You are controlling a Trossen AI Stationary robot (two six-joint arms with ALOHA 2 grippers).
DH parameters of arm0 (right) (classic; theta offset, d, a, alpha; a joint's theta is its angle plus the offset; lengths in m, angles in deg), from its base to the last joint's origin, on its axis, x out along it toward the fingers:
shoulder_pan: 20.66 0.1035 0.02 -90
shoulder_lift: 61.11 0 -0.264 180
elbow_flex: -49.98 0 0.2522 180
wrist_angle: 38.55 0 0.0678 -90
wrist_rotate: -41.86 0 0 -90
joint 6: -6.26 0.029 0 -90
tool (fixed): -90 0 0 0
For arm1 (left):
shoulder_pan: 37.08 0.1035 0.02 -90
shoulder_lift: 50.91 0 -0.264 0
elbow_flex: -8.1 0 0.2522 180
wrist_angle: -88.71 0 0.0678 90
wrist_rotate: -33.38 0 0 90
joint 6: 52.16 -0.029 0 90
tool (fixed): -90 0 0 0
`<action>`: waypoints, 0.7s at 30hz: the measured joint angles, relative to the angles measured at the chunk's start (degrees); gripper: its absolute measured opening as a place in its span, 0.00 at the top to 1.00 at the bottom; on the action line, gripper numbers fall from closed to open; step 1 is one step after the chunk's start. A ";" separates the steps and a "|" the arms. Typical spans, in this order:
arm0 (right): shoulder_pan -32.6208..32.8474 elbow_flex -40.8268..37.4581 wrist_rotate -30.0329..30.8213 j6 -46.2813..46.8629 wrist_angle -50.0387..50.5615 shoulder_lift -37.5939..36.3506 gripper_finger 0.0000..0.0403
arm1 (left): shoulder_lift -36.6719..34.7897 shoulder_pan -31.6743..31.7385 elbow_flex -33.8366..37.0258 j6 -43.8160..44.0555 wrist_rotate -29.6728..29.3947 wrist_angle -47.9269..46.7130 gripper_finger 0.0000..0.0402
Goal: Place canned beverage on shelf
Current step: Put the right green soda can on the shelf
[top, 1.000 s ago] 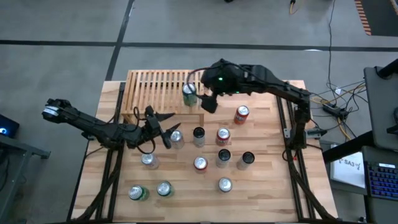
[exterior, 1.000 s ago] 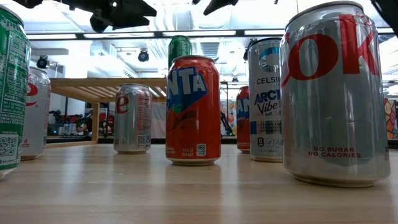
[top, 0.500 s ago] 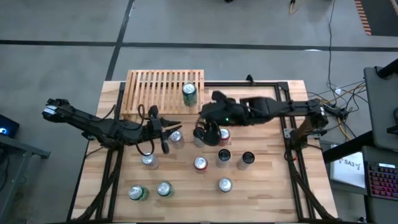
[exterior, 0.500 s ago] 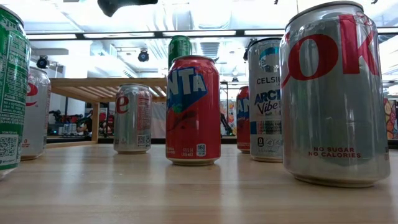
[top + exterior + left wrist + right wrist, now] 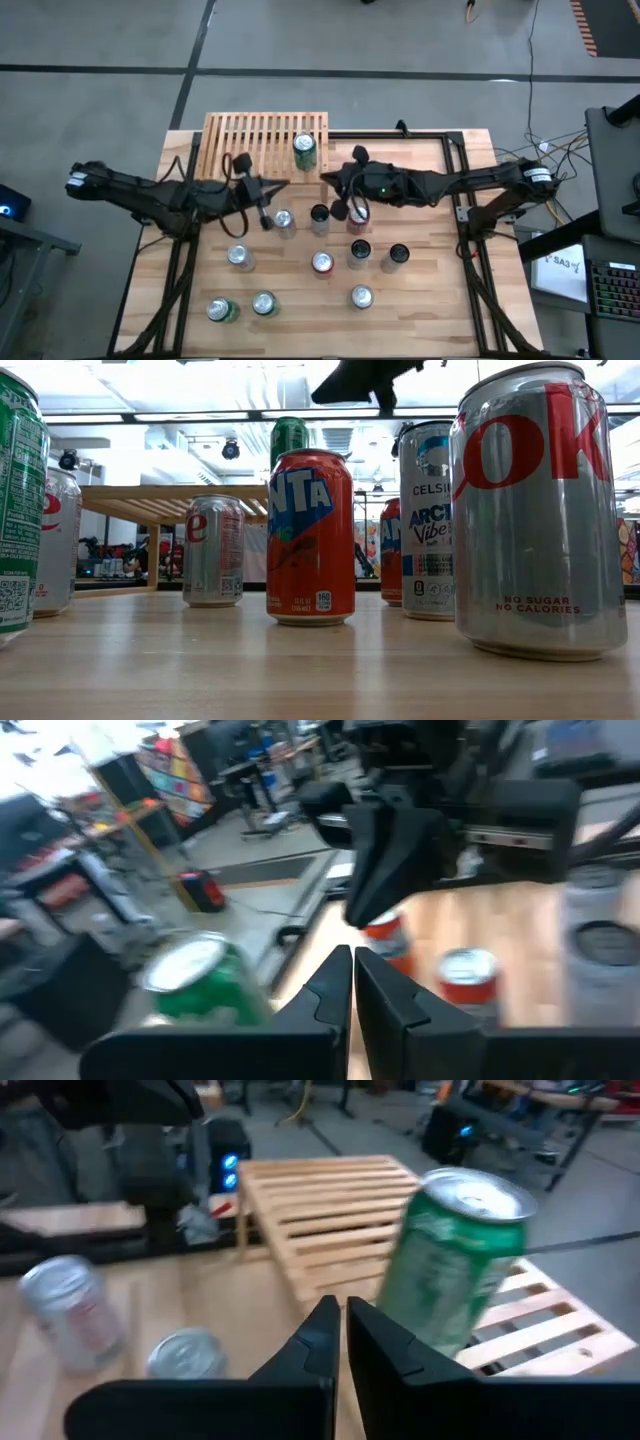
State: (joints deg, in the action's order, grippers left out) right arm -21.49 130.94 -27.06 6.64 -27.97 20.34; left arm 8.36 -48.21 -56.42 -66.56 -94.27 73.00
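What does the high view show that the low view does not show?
Only the high view shows both arms whole, the left gripper and the right gripper shut and empty above the table, and the slatted top of the shelf. Only the low view shows the labels, such as the orange Fanta can. Both show the green can standing on the shelf.

high: overhead, straight down on the whole counter [image 5: 420, 290]
low: counter level, close behind cans
wrists: forward past closed fingers
shared: green can [image 5: 304, 150] on shelf [image 5: 250, 135]
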 joint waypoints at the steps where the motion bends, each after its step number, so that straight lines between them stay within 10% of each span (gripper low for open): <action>1: -0.88 -0.52 -0.04 0.02 -0.98 0.00 0.98 | 0.00 1.66 -0.25 -1.45 1.07 0.00 1.00; 10: -5.13 -1.06 -3.50 -2.22 -1.31 -0.02 0.98 | 0.05 15.90 -2.08 -2.96 16.92 -1.03 1.00; 21: -5.19 -0.92 -3.08 -7.37 -1.86 -0.01 0.98 | 0.10 17.61 -1.82 3.66 17.71 -6.00 1.00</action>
State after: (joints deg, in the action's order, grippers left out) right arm -26.68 130.02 -30.14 -0.72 -29.83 20.33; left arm 8.46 -30.60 -58.25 -62.90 -76.57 67.00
